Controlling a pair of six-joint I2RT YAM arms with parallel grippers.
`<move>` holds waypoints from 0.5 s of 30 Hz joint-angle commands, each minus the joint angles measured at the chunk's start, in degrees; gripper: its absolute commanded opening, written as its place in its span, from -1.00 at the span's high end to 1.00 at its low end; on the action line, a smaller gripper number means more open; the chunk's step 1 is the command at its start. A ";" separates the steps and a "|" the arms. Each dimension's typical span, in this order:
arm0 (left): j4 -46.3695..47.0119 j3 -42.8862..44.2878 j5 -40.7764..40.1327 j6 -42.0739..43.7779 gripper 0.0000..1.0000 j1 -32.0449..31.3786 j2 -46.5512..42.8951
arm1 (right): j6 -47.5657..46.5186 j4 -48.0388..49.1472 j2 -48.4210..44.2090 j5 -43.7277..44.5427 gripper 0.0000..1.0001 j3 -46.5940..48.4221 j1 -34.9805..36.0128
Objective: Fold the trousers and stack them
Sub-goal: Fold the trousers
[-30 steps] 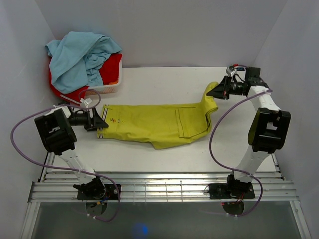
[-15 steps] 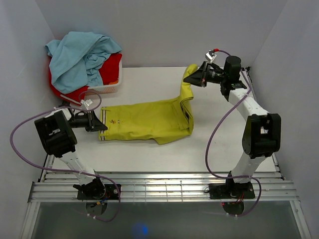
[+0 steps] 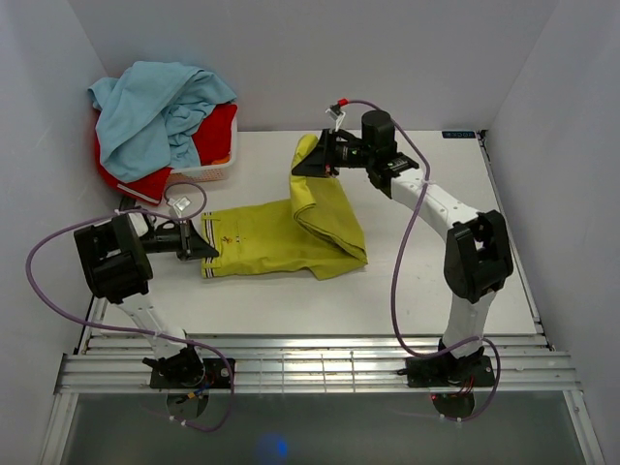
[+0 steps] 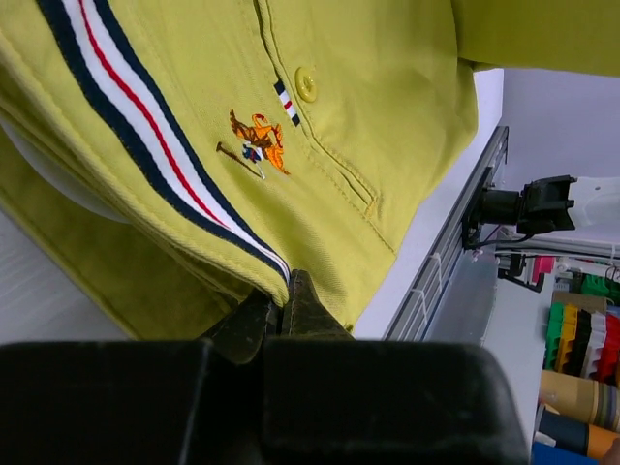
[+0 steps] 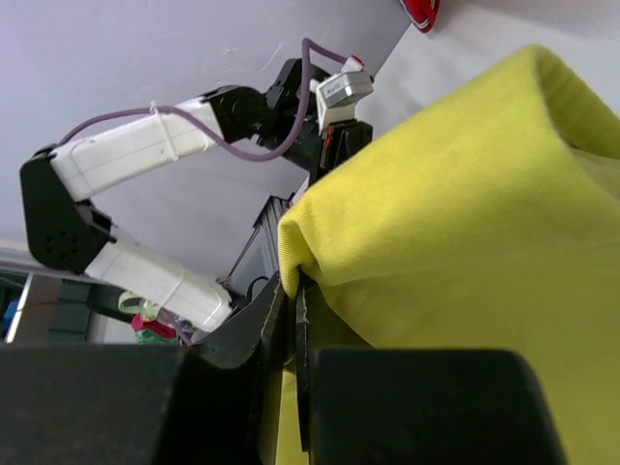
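Trousers (image 3: pixel 271 237) hem pinched aloft by the outstretched right hand (image 3: pixel 302 166).

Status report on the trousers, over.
Left gripper shut on trousers at waistband. Right gripper shut on leg end, in the air. Laundry basket apart, far left.

No legible text; trousers (image 4: pixel 387 116) bear wordless embroidered emblem (image 4: pixel 254 143).

White tabletop (image 3: pixel 426 281) between plain white walls (image 3: pixel 387 58), slotted aluminium rail (image 3: pixel 320 368) along its near edge.
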 commanded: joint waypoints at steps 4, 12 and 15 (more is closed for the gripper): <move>5.56 -1.68 4.06 -1.87 1.00 -3.33 -0.12 | -3.14 -5.03 6.26 11.19 0.84 10.07 4.61; 9.43 -3.18 3.80 -4.60 1.00 -4.66 0.06 | -4.99 -6.20 14.61 13.85 0.84 16.23 11.38; 11.28 -3.97 3.36 -6.18 1.00 -4.92 0.32 | -6.04 -6.63 16.72 14.47 0.84 18.25 13.66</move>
